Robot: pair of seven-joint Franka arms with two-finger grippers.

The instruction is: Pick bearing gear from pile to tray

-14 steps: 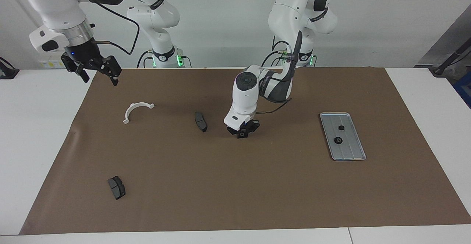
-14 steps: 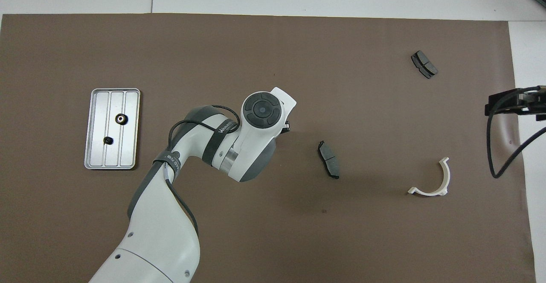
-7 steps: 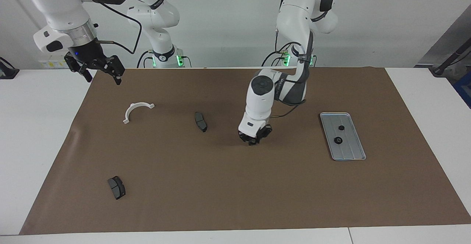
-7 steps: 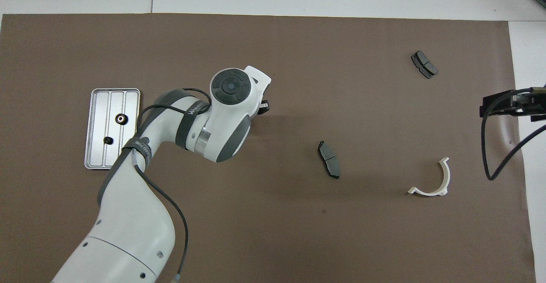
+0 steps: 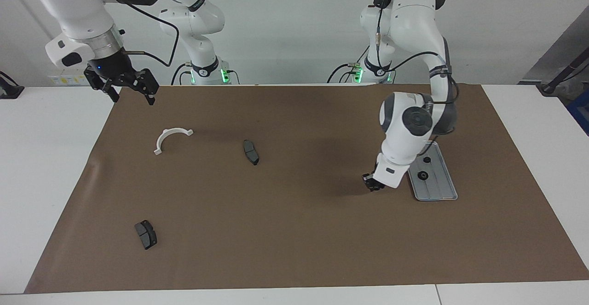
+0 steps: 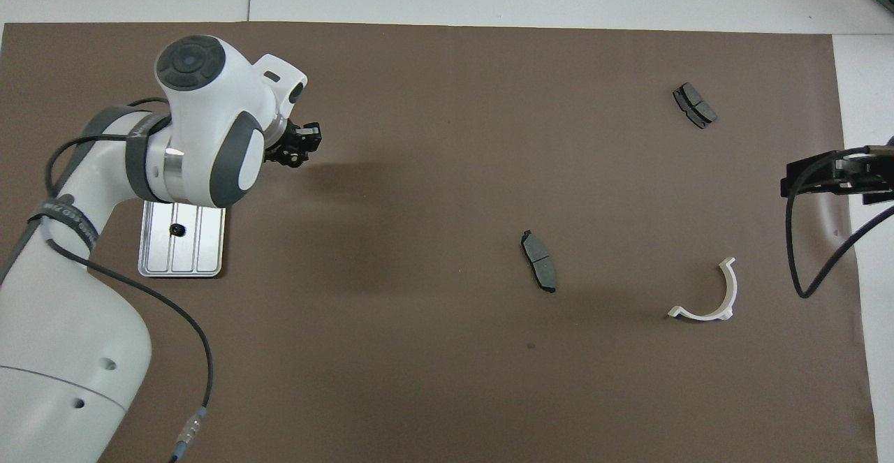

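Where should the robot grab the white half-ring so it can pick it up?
Probably at the middle of the half-ring's arch, coming straight down from above. It lies flat on the brown mat with nothing touching it, and its band is thin enough for one finger to go inside the curve and one outside. The little feet at its ends stick out and look harder to pinch. The right tool, open, hangs closest.

Left pincer [image 5: 372,184] nearly closed, arm bent low over the bench; right pincer [image 5: 123,85] spread wide, waiting aloft.
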